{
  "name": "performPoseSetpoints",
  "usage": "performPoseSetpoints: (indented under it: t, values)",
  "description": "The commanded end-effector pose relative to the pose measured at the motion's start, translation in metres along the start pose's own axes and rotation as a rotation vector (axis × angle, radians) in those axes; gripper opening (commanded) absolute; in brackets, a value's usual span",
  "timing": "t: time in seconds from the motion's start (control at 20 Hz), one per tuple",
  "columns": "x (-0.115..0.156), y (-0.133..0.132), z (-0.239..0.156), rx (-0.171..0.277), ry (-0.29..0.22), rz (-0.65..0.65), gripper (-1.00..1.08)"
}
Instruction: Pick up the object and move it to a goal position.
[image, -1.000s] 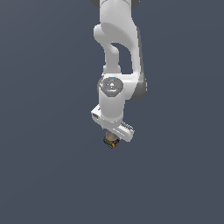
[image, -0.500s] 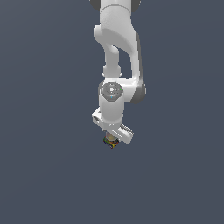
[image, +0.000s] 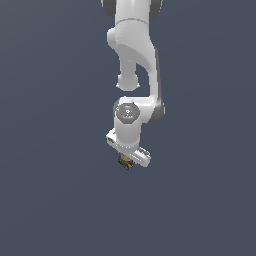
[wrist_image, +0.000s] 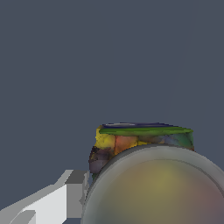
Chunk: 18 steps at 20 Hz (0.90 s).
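Observation:
The object (image: 124, 162) is a tiny can with a dark multicoloured label, tucked right under the white hand of the arm (image: 129, 135) in the middle of the exterior view. My gripper (image: 127, 161) is open around it; the fingers are mostly hidden by the hand there. In the wrist view the can (wrist_image: 144, 142) fills the lower part, with its pale tan-grey round top (wrist_image: 162, 192) very close to the camera. One white finger (wrist_image: 65, 199) is at the can's side. The other finger is hidden.
A plain dark grey-blue ground (image: 50, 200) surrounds the arm on all sides. No other object, container or marker shows in either view.
The arm's elbow and wrist have dropped a little in the exterior view, and the hand has shifted slightly downward towards the can in the picture. The can is not held yet.

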<state>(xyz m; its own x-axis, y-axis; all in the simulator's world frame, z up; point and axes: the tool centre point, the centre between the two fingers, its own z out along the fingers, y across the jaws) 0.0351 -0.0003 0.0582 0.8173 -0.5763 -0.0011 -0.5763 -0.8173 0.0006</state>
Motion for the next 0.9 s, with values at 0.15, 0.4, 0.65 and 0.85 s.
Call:
performPoseSetpoints:
  t: [0.15,0.4,0.65,0.85]
  values:
    - [0.001,0.0,0.0,0.001,0.001,0.0,-1.0]
    - [0.001,0.0,0.0,0.001,0.001,0.0,-1.0]
    - [-0.001,-0.001,-0.005,0.001,0.0,0.0,-1.0]
    - [-0.004,-0.003,-0.019,0.001,0.0,0.0,-1.0]
